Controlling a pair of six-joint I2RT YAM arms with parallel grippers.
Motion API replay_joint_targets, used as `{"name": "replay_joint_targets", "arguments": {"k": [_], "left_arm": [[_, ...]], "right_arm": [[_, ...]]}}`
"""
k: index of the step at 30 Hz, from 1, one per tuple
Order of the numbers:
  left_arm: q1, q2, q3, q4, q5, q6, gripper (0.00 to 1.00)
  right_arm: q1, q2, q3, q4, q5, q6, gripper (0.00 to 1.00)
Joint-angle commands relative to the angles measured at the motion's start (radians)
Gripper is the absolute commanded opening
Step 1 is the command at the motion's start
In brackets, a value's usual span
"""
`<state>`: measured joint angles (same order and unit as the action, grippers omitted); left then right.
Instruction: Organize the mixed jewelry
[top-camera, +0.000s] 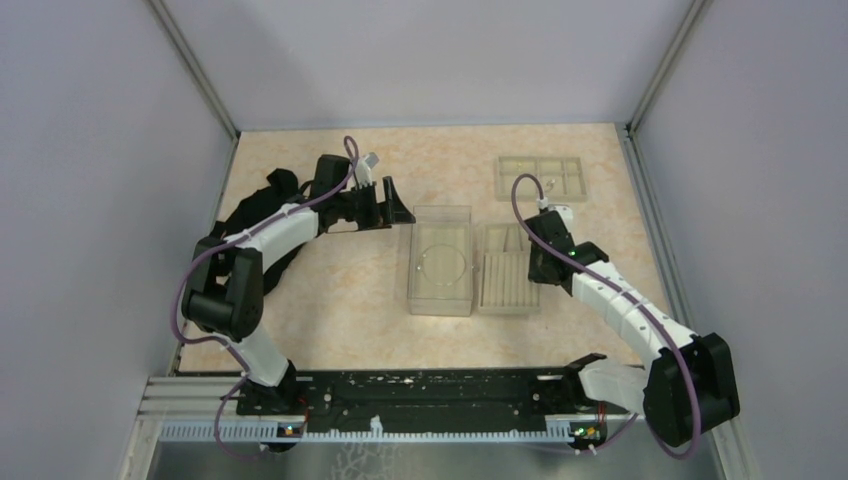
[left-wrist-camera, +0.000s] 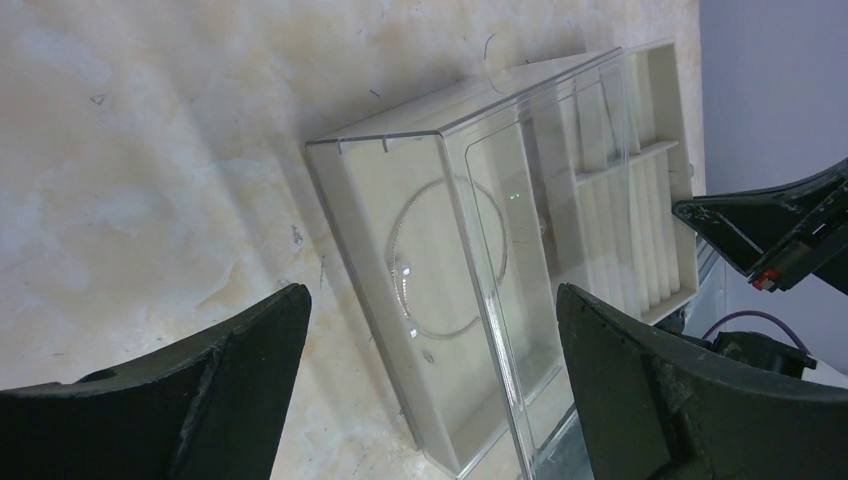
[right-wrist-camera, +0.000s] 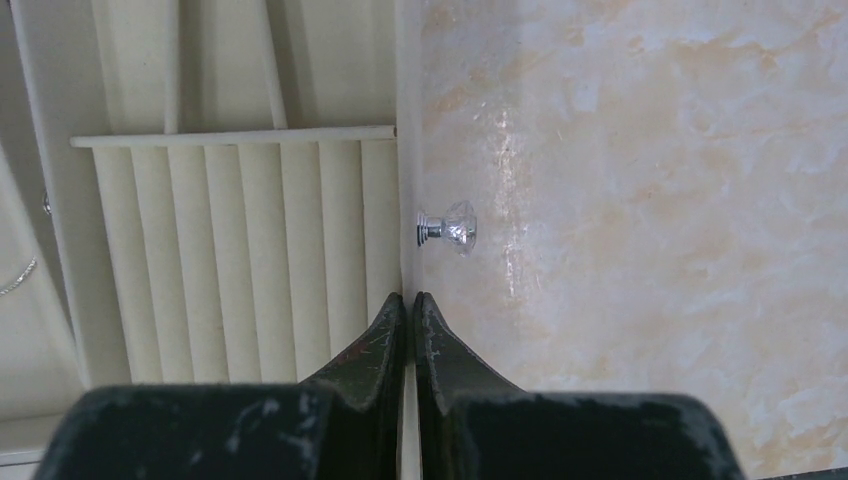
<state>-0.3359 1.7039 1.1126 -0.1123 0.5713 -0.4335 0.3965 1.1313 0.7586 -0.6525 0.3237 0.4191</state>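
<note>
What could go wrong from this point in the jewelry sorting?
1. The right gripper, shut, sits at the ridged tray's wall just short of a small crystal knob; moving closed could shift the tray.
2. The left gripper is open toward the clear box, with the wire hoop seen through it; a push could slide the box and shift the hoop.

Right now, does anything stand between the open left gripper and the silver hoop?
Yes. The silver hoop lies inside the clear plastic box, so the box's near side stands between it and the left gripper, whose jaws are open. Whether the box's top is open cannot be told.
</note>
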Motion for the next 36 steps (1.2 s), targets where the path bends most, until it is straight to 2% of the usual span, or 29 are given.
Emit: {"name": "replay_joint_targets", "arguments": {"k": [1, 14, 36], "left_arm": [[-0.001, 0.004, 0.027, -0.005, 0.044, 0.004, 0.99], [-0.001, -0.016, 0.007, -0.039, 0.002, -0.027, 0.99], [-0.044, 0.012, -0.027, 0.027, 0.032, -0.079, 0.99]], "right_arm": [[0.002, -0.044, -0.002, 0.135, -0.012, -0.006, 0.0], [0.003, -0.005, -0.008, 0.24, -0.111, -0.026, 0.0], [0.004, -0.026, -0.059, 0.217, -0.156, -0.015, 0.0]]}}
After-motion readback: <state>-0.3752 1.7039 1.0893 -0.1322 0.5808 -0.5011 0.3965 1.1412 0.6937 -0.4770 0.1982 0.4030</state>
